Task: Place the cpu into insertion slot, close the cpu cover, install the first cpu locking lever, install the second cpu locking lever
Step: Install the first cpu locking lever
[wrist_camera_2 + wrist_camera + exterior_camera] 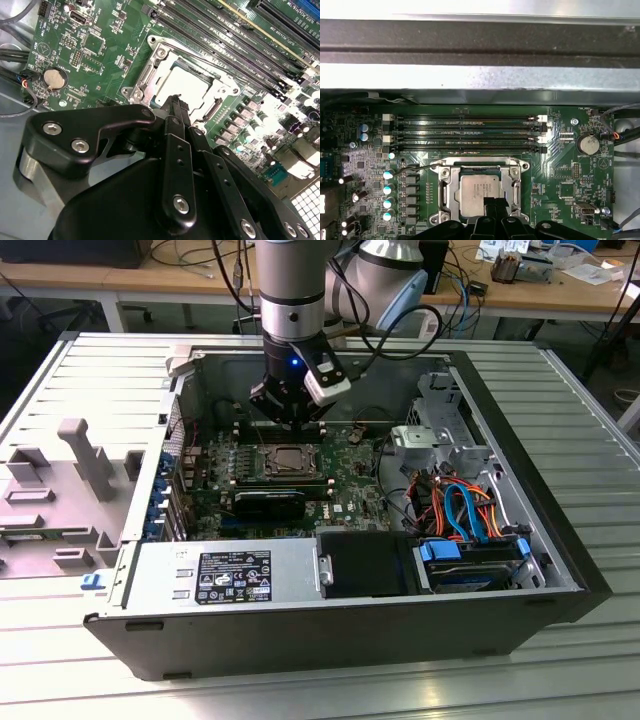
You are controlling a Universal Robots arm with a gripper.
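Claw [176,103] noted clenched: fingers [175,150] drawn together at the tips, nothing gripped between them. The tips are seen over one edge of the chip [182,86]; whether contact is made cannot be told. The chip is seated in the socket [266,462] on the green circuit board [560,165], and the cover frame [446,186] is laid flat around it. A thin wire lever [420,166] is seen angled out from one socket corner, near the memory slots [465,132]. The arm [290,290] is posed roughly vertical, wrist down, inside the open computer case [300,640], with the claw just above the socket.
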